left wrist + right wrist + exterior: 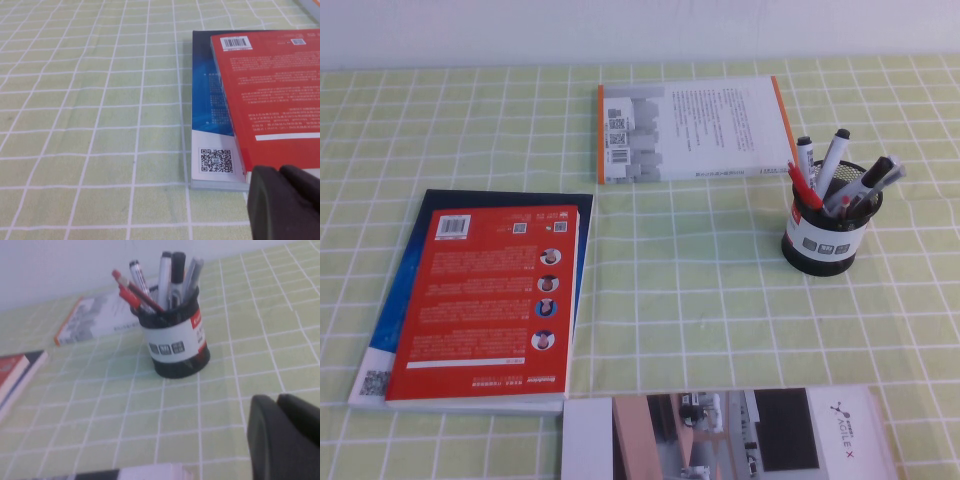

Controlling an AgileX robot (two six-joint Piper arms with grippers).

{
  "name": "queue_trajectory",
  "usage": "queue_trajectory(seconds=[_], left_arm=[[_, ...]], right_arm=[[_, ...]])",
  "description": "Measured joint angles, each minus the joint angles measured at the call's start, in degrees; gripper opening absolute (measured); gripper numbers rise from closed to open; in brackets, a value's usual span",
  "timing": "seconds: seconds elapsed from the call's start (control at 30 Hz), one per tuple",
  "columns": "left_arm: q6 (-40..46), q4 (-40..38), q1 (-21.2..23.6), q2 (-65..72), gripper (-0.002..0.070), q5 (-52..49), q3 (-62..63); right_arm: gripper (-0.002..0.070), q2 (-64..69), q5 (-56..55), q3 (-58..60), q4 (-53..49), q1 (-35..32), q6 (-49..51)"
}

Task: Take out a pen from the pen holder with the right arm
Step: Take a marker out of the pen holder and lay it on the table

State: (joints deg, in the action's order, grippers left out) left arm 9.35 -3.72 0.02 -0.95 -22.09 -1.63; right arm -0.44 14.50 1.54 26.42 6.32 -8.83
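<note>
The pens [835, 165] stand almost upright in the black pen holder [832, 238], leaning a little outward, on the right part of the table [720, 300] near the white book [695, 130]. The right gripper [278, 402] is low on the near side of the holder and apart from it. Its fingers are pressed together and hold nothing. I think it must open and come from above. The left gripper [281, 172], also closed, hangs by the red book [270, 90], much farther away.

Left gripper [281, 172], beside the red book [270, 90], and right gripper [278, 400], near the pen holder [175, 347], are each cut off by the frame. A brochure [730, 435] at the table's [720, 300] near edge is cropped.
</note>
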Motion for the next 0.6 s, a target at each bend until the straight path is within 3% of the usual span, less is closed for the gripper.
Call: queue_trajectory(seconds=[0.23,0.6], left_arm=[[0.0,0.0,0.0,0.0,-0.0005,0.0,0.0],[0.0,0.0,0.0,0.0,-0.0005,0.0,0.0]], right_arm=[[-0.0015,0.0,-5.7,0.0,14.2,0.0,0.0],[-0.0015,0.2,-3.7,-1.4,17.3,0.0,-0.1]])
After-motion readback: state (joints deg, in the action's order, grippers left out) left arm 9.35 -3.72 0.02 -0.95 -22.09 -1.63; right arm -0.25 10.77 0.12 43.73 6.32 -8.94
